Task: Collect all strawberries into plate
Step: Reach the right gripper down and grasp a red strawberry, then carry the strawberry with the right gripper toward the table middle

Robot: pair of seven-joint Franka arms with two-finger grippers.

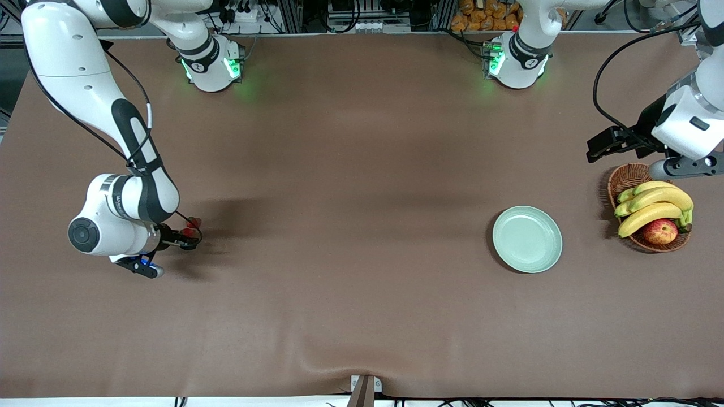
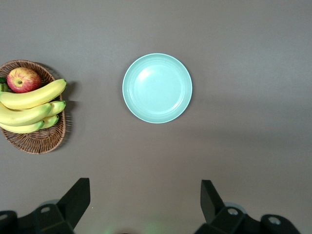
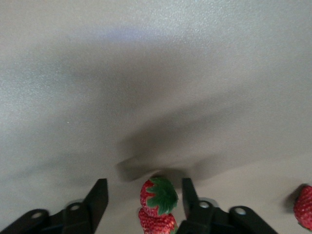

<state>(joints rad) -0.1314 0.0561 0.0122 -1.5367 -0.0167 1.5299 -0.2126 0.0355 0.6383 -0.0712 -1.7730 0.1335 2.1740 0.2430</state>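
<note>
Two strawberries between right claw (low)

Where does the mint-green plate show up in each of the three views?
Front view: the plate lies on the brown table toward the left arm's end, beside the wicker basket.
Left wrist view: plate in the upper middle.
Right wrist view: not in it.
Shared landmark: the basket of bananas.

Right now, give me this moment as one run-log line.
right claw: down at table, fingers straddling strawberry, gap on one side | left claw: open, waiting above plate | plate: no berries
</note>
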